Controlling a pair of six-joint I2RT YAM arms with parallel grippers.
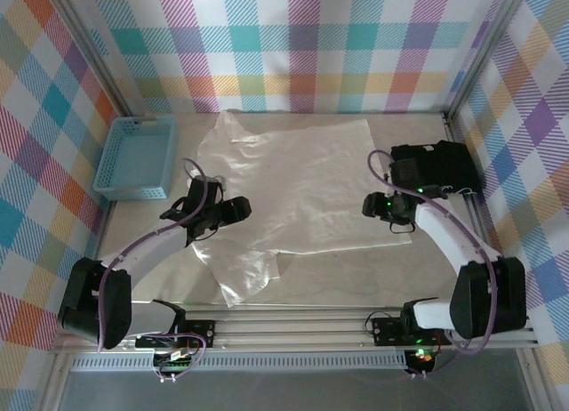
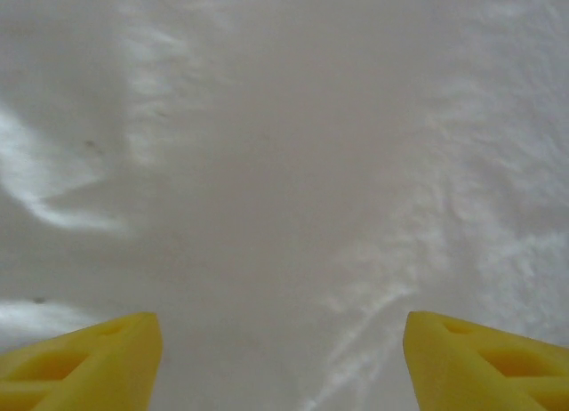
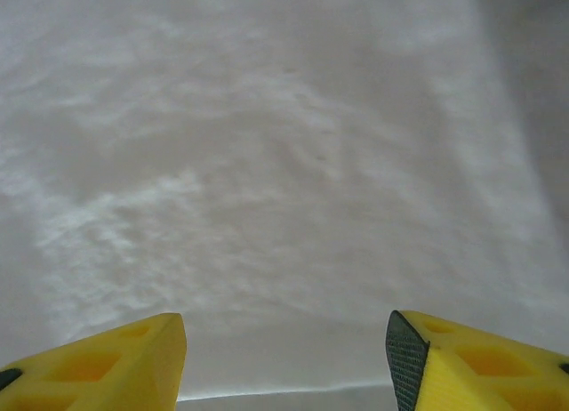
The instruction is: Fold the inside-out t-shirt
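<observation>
1. Lying spread out and wrinkled across the middle of the bench is the inside-out t-shirt.
2. Left hand sits over the shirt's left part, fingers wide apart, gripping nothing.
3. Right hand sits over the shirt's right edge, likewise spread and empty.
4. Blue basket stands far left; black folded garment lies far right.

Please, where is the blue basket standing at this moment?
In the top external view, the blue basket stands in the far left corner of the table, just left of the spread white t-shirt, with a small gap between them.
</observation>
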